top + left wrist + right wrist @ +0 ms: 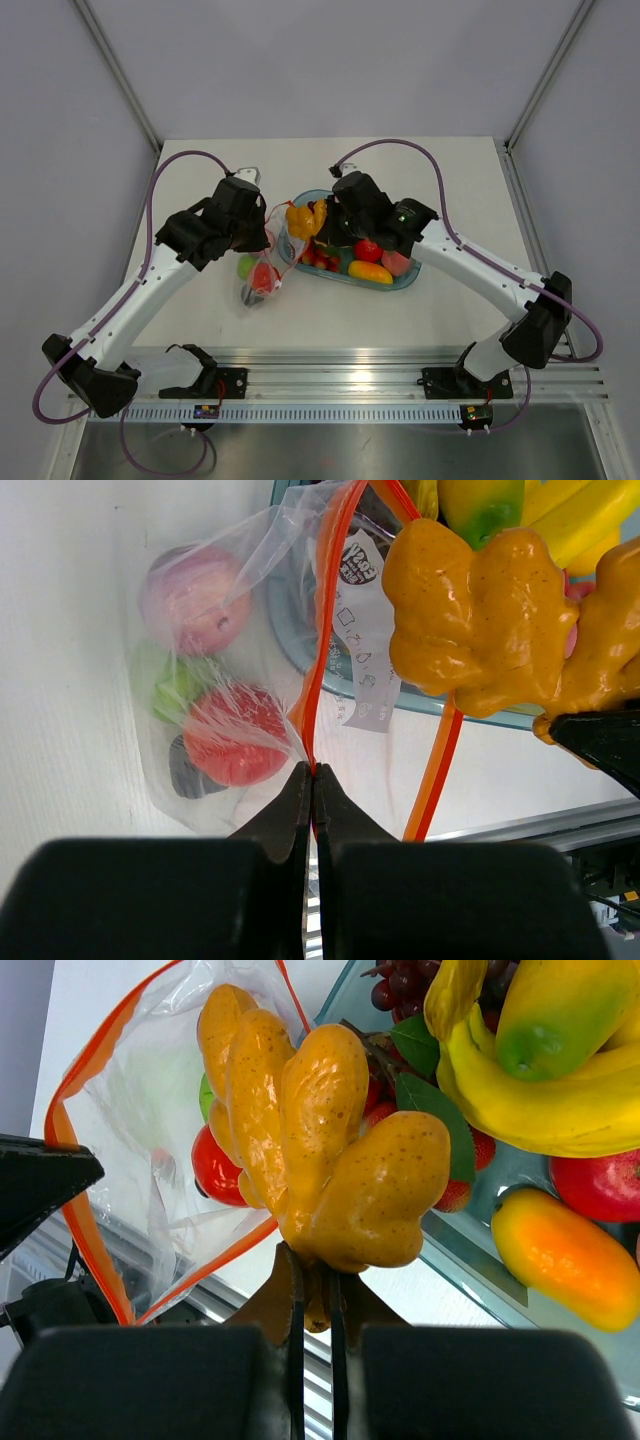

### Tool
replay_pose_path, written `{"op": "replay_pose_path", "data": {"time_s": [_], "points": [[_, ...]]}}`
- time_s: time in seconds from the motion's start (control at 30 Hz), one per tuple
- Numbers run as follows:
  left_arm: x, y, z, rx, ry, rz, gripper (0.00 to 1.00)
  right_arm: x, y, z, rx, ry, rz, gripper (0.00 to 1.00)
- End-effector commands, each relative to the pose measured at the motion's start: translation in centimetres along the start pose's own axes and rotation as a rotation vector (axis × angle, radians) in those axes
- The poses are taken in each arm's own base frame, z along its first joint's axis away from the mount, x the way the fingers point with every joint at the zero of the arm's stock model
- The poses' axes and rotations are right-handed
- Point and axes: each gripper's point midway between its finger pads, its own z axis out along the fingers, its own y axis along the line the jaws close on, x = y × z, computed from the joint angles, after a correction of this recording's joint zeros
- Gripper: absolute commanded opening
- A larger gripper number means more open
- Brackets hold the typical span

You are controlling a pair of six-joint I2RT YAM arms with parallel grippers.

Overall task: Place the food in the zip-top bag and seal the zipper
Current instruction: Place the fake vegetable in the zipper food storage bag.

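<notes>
The zip-top bag point(255, 550) lies on the white desk point(60, 630) just beside the blue-tinted clear tray point(408, 281), and its mouth is held apart. One side of the orange-red zipper point(328, 600) is pinched by the left gripper point(312, 778), whose jaws are pressed together on the strip. Four pieces of the food can already be seen through the film: a pink-purple round piece point(190, 600), a green piece point(175, 685), a red tomato-like piece point(235, 735) and a dark piece point(188, 770). A lumpy orange-yellow ginger-like piece point(320, 1150) is gripped at its base by the right gripper point(315, 1268), the jaws being closed on it. It is held in the air at the bag's mouth, between the bag and the tray. Whether its tip has passed the rim cannot be told. Much is left in the tray: bananas point(560, 1090), dark grapes point(400, 985), a red apple-like piece point(600, 1185), an orange-yellow mango-like piece point(565, 1260) and others. The task is judged to be less than half done. The ginger-like piece is not yet released, the rest of the tray is not yet emptied, and the zipper is unsealed.
</notes>
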Motion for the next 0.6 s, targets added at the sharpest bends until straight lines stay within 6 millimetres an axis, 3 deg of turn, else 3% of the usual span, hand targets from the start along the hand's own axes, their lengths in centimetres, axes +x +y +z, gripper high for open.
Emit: {"op": "replay_pose_path", "data": {"time_s": [0.0, 0.4, 0.53, 0.57], "points": [[-1.9, -1.0, -0.9, 0.05, -0.067, -0.002, 0.0, -0.8, 1.6, -0.4, -0.029, 0.006, -0.035, 0.0], [-2.0, -1.4, -1.1, 0.071, -0.069, 0.0, 0.0, 0.0, 5.3, 2.1, -0.074, 0.124, -0.126, 0.0], [-2.1, -1.5, -1.1, 0.076, -0.073, -0.002, 0.0, 0.4, 6.6, 2.7, -0.127, 0.149, -0.121, 0.04], [-2.0, -1.5, -1.1, 0.078, -0.072, -0.004, 0.0, 0.5, 7.0, 3.0, -0.143, 0.16, -0.125, 0.09]]}}
